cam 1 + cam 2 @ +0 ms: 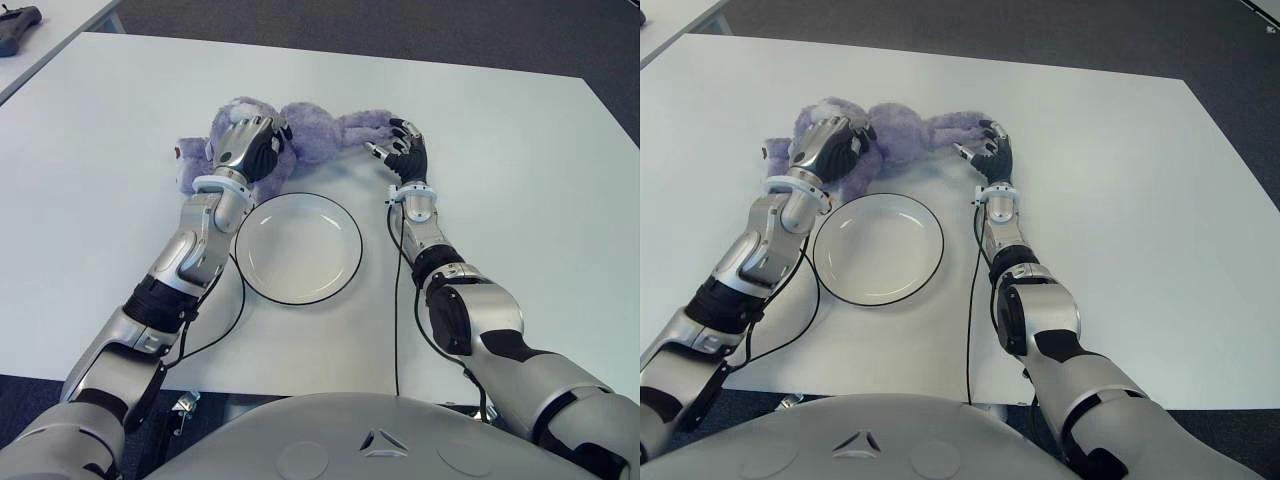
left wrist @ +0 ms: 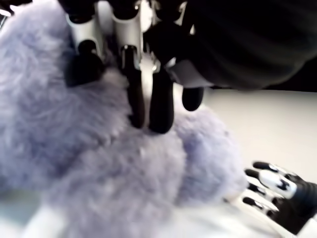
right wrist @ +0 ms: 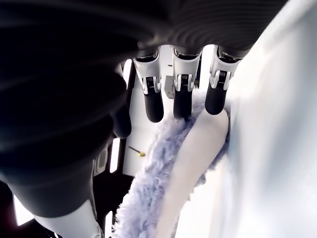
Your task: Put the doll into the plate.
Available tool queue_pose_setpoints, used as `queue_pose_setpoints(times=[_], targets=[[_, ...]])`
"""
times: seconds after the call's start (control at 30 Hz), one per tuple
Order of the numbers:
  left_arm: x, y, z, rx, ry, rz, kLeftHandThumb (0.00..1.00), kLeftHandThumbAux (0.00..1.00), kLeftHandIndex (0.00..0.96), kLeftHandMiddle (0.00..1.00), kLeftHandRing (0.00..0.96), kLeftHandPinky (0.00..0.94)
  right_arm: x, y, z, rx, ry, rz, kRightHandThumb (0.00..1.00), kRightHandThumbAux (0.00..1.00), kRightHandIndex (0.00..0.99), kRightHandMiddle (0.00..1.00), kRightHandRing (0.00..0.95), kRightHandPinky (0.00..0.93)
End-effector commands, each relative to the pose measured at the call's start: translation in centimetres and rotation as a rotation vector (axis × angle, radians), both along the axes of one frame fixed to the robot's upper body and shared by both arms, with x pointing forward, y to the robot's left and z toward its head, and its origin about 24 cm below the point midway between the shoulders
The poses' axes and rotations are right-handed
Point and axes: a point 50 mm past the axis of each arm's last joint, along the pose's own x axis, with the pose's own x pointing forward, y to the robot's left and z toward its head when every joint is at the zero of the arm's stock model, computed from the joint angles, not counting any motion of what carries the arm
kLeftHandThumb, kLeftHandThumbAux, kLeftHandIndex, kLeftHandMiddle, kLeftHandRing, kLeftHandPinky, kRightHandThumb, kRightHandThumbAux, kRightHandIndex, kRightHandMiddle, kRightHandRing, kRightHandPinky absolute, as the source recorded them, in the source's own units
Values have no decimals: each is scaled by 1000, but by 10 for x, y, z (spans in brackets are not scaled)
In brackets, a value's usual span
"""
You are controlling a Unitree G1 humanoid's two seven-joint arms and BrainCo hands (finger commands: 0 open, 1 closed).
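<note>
Both hands on doll

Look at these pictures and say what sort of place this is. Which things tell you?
Probably a robot lab or test room. A bare white table stands on dark carpet, set only with a purple doll and a plate. A second white table holds a dark handset.

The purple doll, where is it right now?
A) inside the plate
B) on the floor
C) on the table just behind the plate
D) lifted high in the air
C: the doll lies on the table beyond the empty plate, with the left hand on its body and the right hand at its leg.
</note>
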Motion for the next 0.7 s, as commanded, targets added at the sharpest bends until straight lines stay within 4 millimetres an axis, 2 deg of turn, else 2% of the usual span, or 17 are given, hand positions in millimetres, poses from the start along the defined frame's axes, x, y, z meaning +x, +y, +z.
queue_pose_setpoints(times=[0.03,0.4,0.7], targets=[[-17,10,-14,38,127,35,950,649,386,507,534,752,-69,-7,-101,8,431,-36,134,836,221,158,136,141],[-29,12,-9,40,156,52,950,649,386,510,535,764,-69,-6,-101,-4,424,-30,125,841,219,156,135,131],[-29,13,-8,56,157,68,949,649,386,512,534,766,-68,-6,-100,3,425,-33,125,850,215,150,131,132]])
